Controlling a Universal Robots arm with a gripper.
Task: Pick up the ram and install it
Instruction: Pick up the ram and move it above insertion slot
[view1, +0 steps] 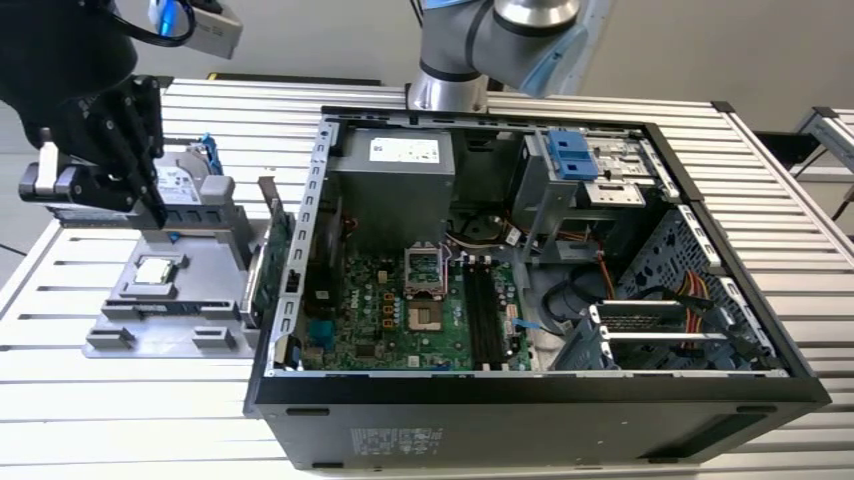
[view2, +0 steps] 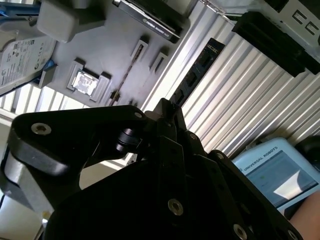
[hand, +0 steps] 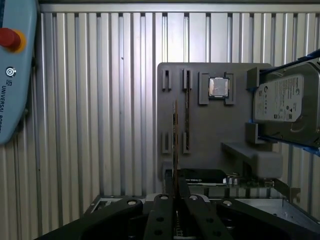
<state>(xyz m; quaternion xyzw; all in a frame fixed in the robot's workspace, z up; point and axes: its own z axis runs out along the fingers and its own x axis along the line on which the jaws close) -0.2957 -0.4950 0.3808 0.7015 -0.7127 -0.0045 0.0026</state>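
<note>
The ram (view2: 199, 67), judged light, stiff yet fragile, is held clamped by its flat faces in the gripper (hand: 175, 189) over the grey fixture (hand: 210, 130).

Slatted metal table (view1: 120, 400): grey parts holder (view1: 110, 340), open computer case (view1: 534, 420).

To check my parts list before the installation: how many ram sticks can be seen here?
1. The ram is held in the gripper, over the gray tray. Others may be hidden inside the computer case.
</note>
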